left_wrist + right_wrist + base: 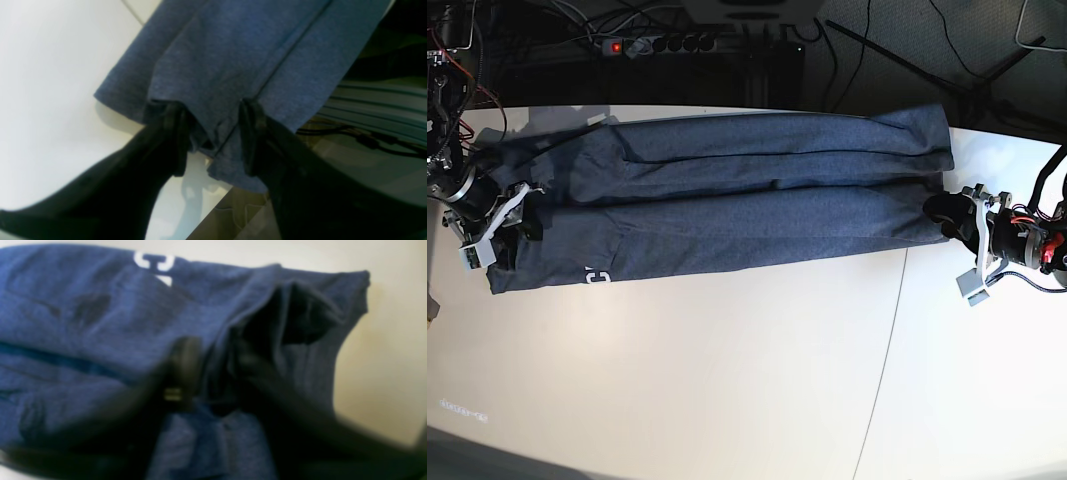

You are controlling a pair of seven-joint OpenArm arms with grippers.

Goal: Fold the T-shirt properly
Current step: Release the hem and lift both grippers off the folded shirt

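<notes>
The blue-grey T-shirt (747, 215) lies stretched in a long, lengthwise-folded band across the far half of the white table (727, 380). Part of a white letter (595, 277) shows at its left end. My left gripper (947, 215) is at the band's right end. In the left wrist view its fingers (176, 133) stand apart, with the T-shirt (233, 50) hem lying loose between them. My right gripper (517, 215) is at the left end. In the blurred right wrist view it (215, 370) is open over a bunched fold of the T-shirt (83, 323), near the white print (156, 265).
A power strip (652, 45) and cables lie on the dark floor beyond the table's far edge. A seam (892, 330) runs across the tabletop on the right. In the left wrist view, cables (367, 133) show past the table edge.
</notes>
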